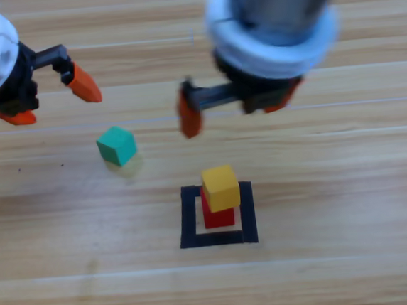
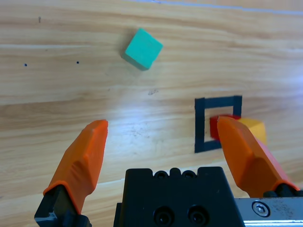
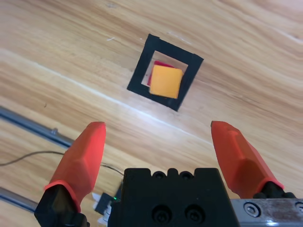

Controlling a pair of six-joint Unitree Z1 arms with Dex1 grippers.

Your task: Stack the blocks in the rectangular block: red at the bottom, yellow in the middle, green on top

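The yellow cube [image 1: 220,187] rests on the red cube [image 1: 216,213] inside the black tape rectangle [image 1: 189,219]; the right wrist view shows the same yellow cube [image 3: 166,81] over the red cube [image 3: 159,65] within the rectangle [image 3: 141,75]. The green cube [image 1: 116,145] lies on the wood up and left of the rectangle, and appears in the left wrist view as the green cube [image 2: 143,48]. My right gripper [image 1: 236,107] hangs open above the stack, empty. My left gripper [image 1: 49,100] is open at the upper left, above and left of the green cube.
In the right wrist view metal rails [image 3: 33,126] and a thin cable [image 3: 28,155] run across the wood. The left wrist view also shows the rectangle [image 2: 202,124] with the red cube [image 2: 216,124] and yellow cube [image 2: 255,129] partly behind a jaw.
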